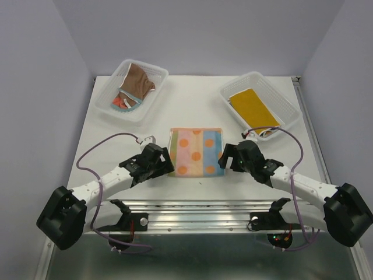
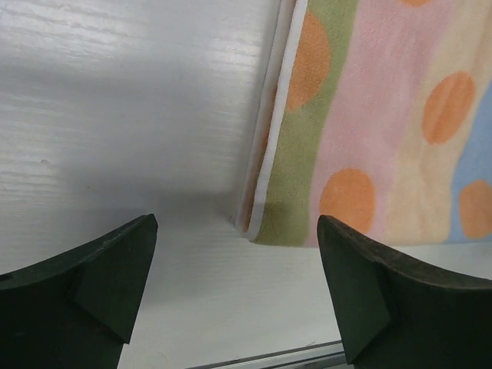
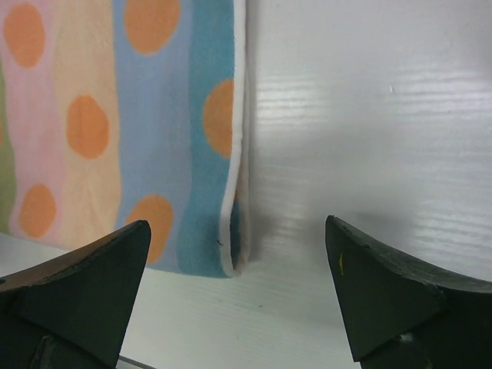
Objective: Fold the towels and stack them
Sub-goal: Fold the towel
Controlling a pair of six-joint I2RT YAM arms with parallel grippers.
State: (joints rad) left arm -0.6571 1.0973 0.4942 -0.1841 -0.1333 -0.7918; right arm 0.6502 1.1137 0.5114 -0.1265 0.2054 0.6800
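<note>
Top external view, near to far: the left claw [image 1: 165,162] and right claw [image 1: 226,157] both stand spread wide, holding nothing. Each sits just beside a near corner of the striped towel [image 1: 196,153], one at either short edge. The striped towel lies flat and doubled on the table [image 1: 192,111] between them, its long axis left-to-right, so neither arm is nearer. Farther back are a brown towel [image 1: 140,81] in the left basket [image 1: 152,102] and a yellow towel [image 1: 253,108] in the right basket [image 1: 274,93].

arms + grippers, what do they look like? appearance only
The left arm and right arm: white links, black joint housings, a purple cable looping off each. The left gripper and right gripper: black, two matte wedge-shaped fingers. No markings legible.
</note>
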